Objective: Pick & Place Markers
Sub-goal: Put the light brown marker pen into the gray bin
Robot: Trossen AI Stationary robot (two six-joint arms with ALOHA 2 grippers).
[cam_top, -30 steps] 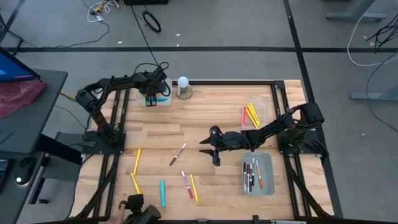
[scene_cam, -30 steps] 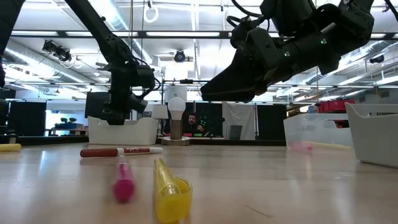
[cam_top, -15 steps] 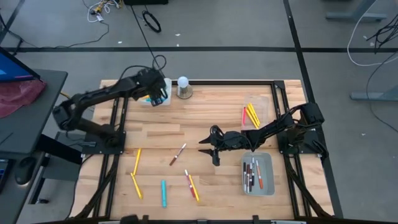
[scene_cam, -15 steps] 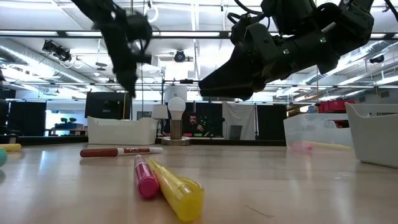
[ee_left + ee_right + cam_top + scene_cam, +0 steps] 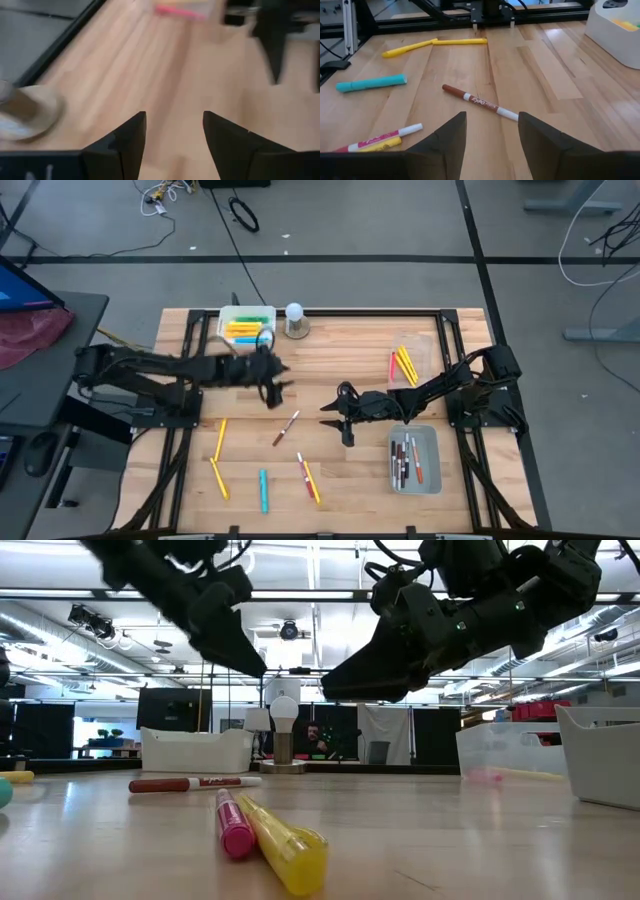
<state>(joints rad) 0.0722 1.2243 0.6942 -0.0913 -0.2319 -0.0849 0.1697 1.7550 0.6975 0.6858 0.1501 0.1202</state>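
While lying flat, brown marker (image 5: pixel 286 427) points diagonally.

You see two matte black jointed arms with thin black cables looped along their links; each black two-finger gripper (image 5: pixel 272 383) (image 5: pixel 338 418) ends in smooth, wedge-shaped fingers (image 5: pixel 445 142)

Bright, even overhead light washes the table (image 5: pixel 330 370); ceiling tubes glare in the low view, nearest markers (image 5: pixel 265 835) soft, and the left wrist view is heavily motion-blurred.

yellow markers (image 5: pixel 219 438), teal marker (image 5: pixel 263 491), pale wood table (image 5: pixel 330 365)
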